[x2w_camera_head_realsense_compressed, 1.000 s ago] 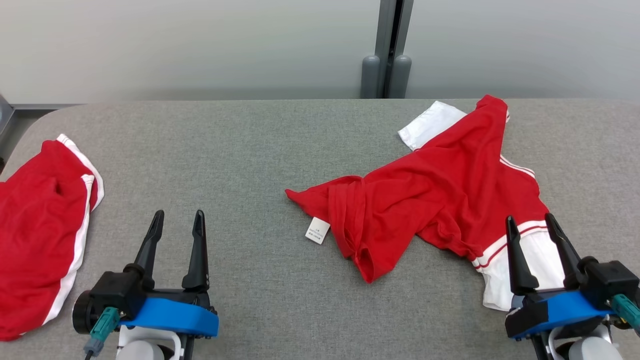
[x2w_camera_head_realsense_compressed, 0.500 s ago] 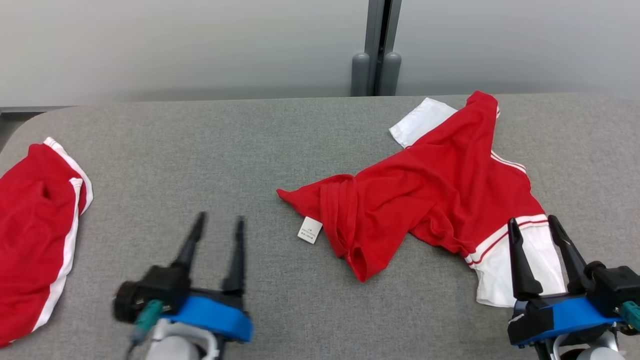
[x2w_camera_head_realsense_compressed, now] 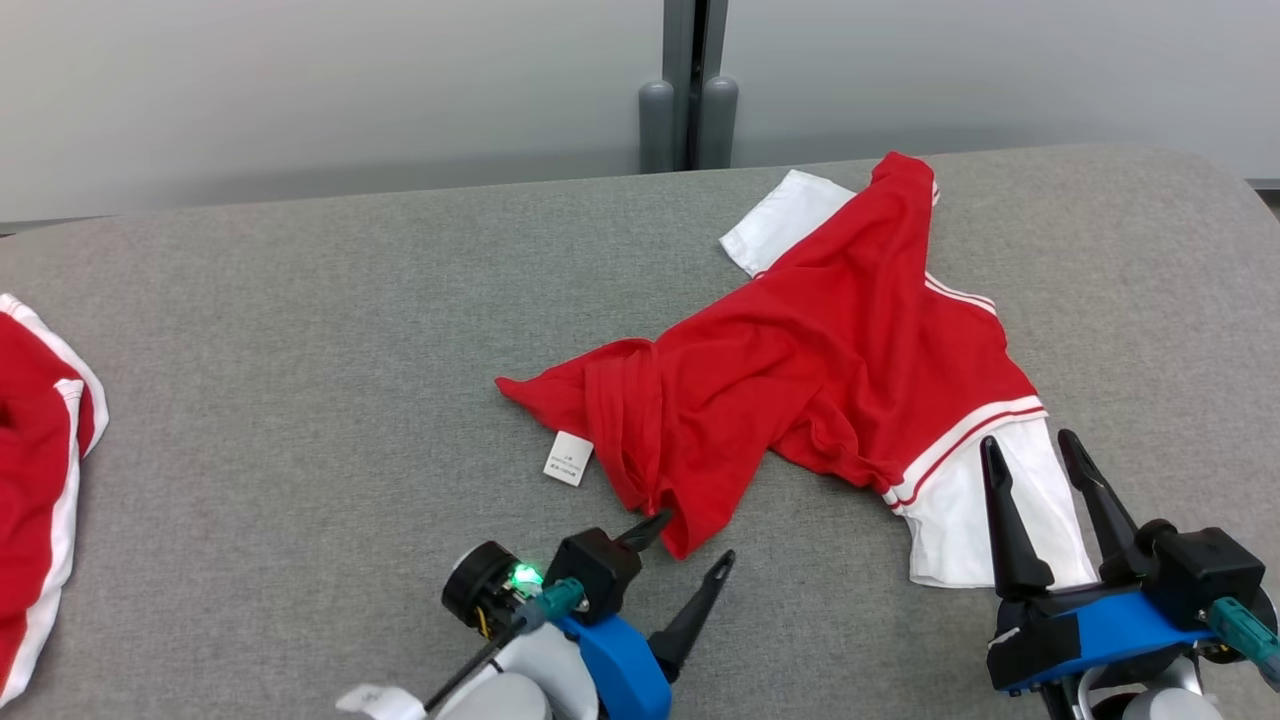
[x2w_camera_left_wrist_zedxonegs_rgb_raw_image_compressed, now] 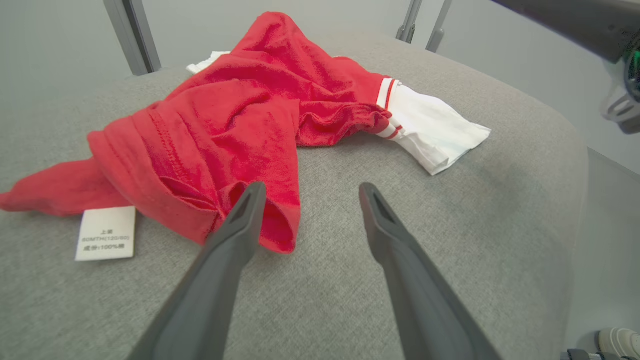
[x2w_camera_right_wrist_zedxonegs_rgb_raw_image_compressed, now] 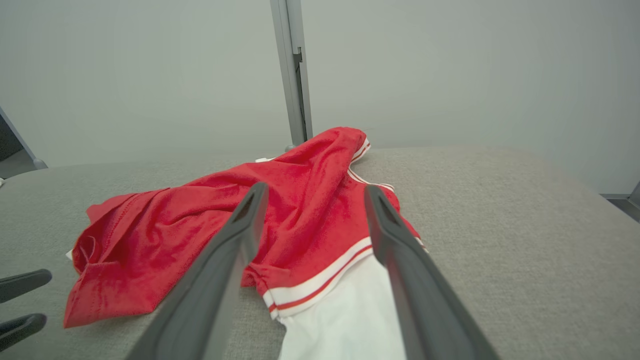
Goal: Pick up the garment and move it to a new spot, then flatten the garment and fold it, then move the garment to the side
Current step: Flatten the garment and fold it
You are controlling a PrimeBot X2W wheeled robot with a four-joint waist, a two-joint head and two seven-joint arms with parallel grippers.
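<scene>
The garment [x2w_camera_head_realsense_compressed: 800,370] is a crumpled red shirt with white sleeves, lying right of the middle of the grey table [x2w_camera_head_realsense_compressed: 300,350]. My left gripper [x2w_camera_head_realsense_compressed: 697,540] is open and angled up-right at the shirt's near red hem. In the left wrist view the left gripper [x2w_camera_left_wrist_zedxonegs_rgb_raw_image_compressed: 312,187] has one finger overlapping the hem of the garment [x2w_camera_left_wrist_zedxonegs_rgb_raw_image_compressed: 240,115] and the other over bare table. My right gripper [x2w_camera_head_realsense_compressed: 1029,441] stands open over the near white sleeve. In the right wrist view the right gripper [x2w_camera_right_wrist_zedxonegs_rgb_raw_image_compressed: 316,187] frames the garment [x2w_camera_right_wrist_zedxonegs_rgb_raw_image_compressed: 300,210], with nothing held.
A white care label [x2w_camera_head_realsense_compressed: 568,458] sticks out of the shirt's left side. A second red garment with white stripes [x2w_camera_head_realsense_compressed: 40,480] lies at the table's left edge. A grey post [x2w_camera_head_realsense_compressed: 688,90] stands against the wall behind. The table rounds off at the far right [x2w_camera_head_realsense_compressed: 1240,190].
The head camera has turned right, so the scene sits further left. My left arm has swung right and turned to reach the shirt's near hem. The right gripper has barely moved.
</scene>
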